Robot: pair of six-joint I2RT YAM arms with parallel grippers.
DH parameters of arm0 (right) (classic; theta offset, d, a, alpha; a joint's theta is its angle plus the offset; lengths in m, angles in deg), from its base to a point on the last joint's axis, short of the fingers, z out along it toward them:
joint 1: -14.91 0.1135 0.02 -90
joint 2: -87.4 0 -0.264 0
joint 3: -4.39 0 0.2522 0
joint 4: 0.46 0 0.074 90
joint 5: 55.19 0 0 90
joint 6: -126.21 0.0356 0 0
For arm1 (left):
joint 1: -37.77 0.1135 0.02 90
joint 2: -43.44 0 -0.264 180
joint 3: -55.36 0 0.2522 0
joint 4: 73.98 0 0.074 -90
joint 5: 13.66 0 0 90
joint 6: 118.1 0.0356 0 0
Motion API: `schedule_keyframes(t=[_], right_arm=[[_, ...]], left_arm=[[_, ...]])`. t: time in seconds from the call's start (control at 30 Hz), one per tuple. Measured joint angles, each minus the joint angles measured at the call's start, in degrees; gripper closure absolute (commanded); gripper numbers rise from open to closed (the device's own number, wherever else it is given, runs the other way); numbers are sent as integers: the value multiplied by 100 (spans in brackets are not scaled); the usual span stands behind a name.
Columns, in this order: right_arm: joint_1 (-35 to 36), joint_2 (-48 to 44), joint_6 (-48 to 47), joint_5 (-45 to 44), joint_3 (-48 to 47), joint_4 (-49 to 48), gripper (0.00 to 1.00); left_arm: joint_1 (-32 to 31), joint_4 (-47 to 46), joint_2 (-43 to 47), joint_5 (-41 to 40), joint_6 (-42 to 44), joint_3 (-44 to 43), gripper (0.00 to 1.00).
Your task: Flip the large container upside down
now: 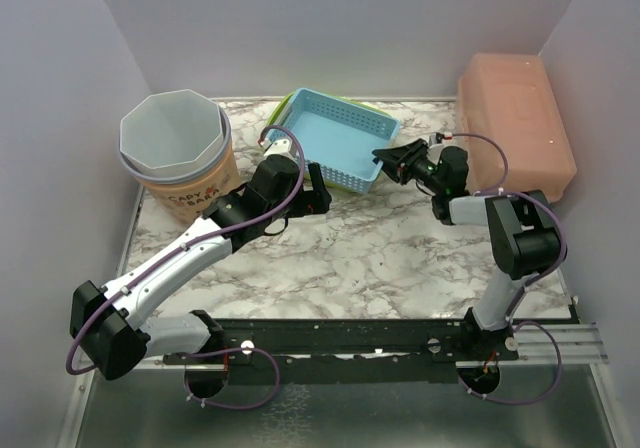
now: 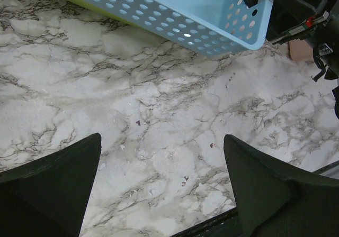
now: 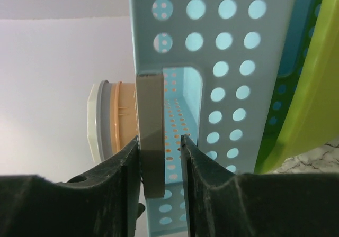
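Right gripper (image 1: pixel 380 156) reaches, in the top view, from the right of centre toward the near right corner of the blue basket (image 1: pixel 335 133), its fingertips at that corner's rim; from here I cannot tell how tightly they sit. That basket stands at the upper middle of the frame on the marble table (image 1: pixel 350 258), tilted rather than flat. At the upper left stands a tan paper bucket (image 1: pixel 175 133) with a grey faceted liner inside, and at the upper right a pink tub (image 1: pixel 515 118) lies against the wall with no opening showing. Just left of centre, the left gripper (image 1: pixel 318 193) points at the bare table in front of the basket's near side and is close to the basket. In the left wrist view the left gripper (image 2: pixel 162 139) has its two dark fingers spread wide at the bottom corners of the frame, with nothing but bare marble (image 2: pixel 159 99) between them; the basket's perforated wall (image 2: pixel 175 9) runs across the top, and the other arm's black parts show at the upper right. In the right wrist view the right gripper (image 3: pixel 160 139) straddles the basket's rim at the lower middle: one finger (image 3: pixel 127 168) touches it and the other (image 3: pixel 193 168) stands a sliver off, so the grip is loose. The basket's wall (image 3: pixel 222 62) fills the middle, a lime-green plastic piece (image 3: pixel 302 99) lies at the right, and the bucket (image 3: pixel 114 120) shows at centre left
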Motion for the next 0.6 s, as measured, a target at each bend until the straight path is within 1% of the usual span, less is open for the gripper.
schedule_keyframes(t=[0.07, 0.17, 0.33, 0.47, 0.53, 0.6], right_arm=[[2, 72, 79, -13, -4, -57, 58], [2, 122, 164, -52, -37, -120, 54], [2, 291, 372, -81, -144, -433, 55], [2, 437, 483, -79, -321, -514, 54], [2, 444, 503, -76, -385, -476, 56], [2, 444, 501, -76, -483, -391, 61]], left_arm=[[0, 2, 0, -2, 0, 0, 1], [0, 2, 0, -2, -2, 0, 1], [0, 2, 0, -2, -2, 0, 1], [0, 2, 2, -2, -4, 0, 1], [0, 2, 2, -2, -4, 0, 1], [0, 2, 4, -2, -4, 0, 1]])
